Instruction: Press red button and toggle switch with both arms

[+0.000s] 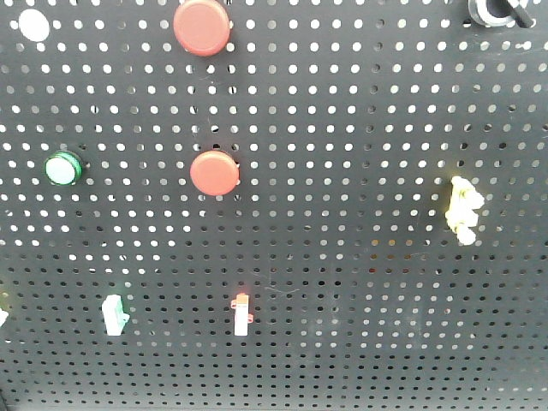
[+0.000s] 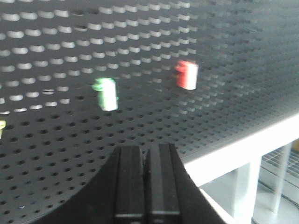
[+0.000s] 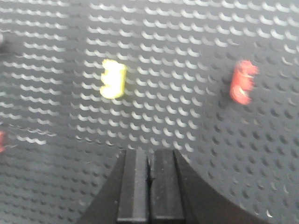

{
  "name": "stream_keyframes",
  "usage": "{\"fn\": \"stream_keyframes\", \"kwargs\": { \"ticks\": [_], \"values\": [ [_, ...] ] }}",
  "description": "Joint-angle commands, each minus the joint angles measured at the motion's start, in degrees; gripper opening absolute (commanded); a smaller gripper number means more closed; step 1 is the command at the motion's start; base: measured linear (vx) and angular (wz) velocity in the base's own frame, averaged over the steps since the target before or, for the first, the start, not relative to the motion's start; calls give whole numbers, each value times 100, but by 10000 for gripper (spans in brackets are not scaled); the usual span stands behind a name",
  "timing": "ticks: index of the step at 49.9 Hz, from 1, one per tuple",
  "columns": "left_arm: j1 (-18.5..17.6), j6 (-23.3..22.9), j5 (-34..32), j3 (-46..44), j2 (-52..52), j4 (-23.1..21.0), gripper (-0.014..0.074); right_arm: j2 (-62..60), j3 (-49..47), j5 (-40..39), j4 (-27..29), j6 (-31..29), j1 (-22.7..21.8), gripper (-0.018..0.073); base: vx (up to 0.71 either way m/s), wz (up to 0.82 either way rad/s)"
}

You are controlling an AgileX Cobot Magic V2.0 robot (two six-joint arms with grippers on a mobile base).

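In the front view the larger red button [image 1: 202,27] sits at the top of the black pegboard [image 1: 360,128], with a smaller red button [image 1: 213,173] below it. Small switches stick out of the board: a red-tipped white one [image 1: 242,314], a green-white one [image 1: 113,314] and a yellow one [image 1: 463,210]. No arm shows in the front view. My left gripper [image 2: 146,151] is shut and empty, below the green switch [image 2: 106,93] and the red switch [image 2: 187,74], clear of both. My right gripper [image 3: 149,154] is shut and empty, below the yellow switch [image 3: 113,79].
A green round button [image 1: 63,168] and a white disc [image 1: 34,24] sit at the board's left. A black fitting [image 1: 497,10] is at the top right. A red switch [image 3: 243,81] lies right of the yellow one. The board's white frame edge [image 2: 243,149] shows at the left gripper's right.
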Motion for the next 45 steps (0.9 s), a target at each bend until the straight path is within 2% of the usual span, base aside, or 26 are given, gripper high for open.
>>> {"fn": "stream_keyframes", "kwargs": {
  "ticks": [1, 23, 26, 30, 33, 34, 39, 42, 45],
  "values": [
    [5, -28, -381, -143, 94, -100, 2, 77, -10, -475, 62, -6, -37, -3, 0, 0],
    [5, -28, -419, -77, 17, -100, 2, 77, 138, -414, 62, -6, -37, -3, 0, 0],
    [26, -28, -443, 11, -67, 5, 2, 77, 138, -414, 62, -6, -37, -3, 0, 0],
    [209, -98, -434, 273, -315, 714, 2, 77, 138, -414, 62, -6, -37, -3, 0, 0],
    [332, -421, -416, 529, -525, 1292, 2, 77, 138, -414, 62, -6, -37, -3, 0, 0],
    [394, -716, -442, 716, -605, 1535, 2, 77, 138, -414, 62, -6, -37, -3, 0, 0],
    [595, -1585, -490, 1178, -988, 2334, 2, 77, 138, -414, 62, -6, -37, -3, 0, 0],
    [715, -2376, -641, 1555, -1205, 2937, 2, 77, 138, -414, 62, -6, -37, -3, 0, 0],
    [813, -2959, -853, 1845, -1412, 3436, 2, 77, 138, -414, 62, -6, -37, -3, 0, 0]
  ]
}}
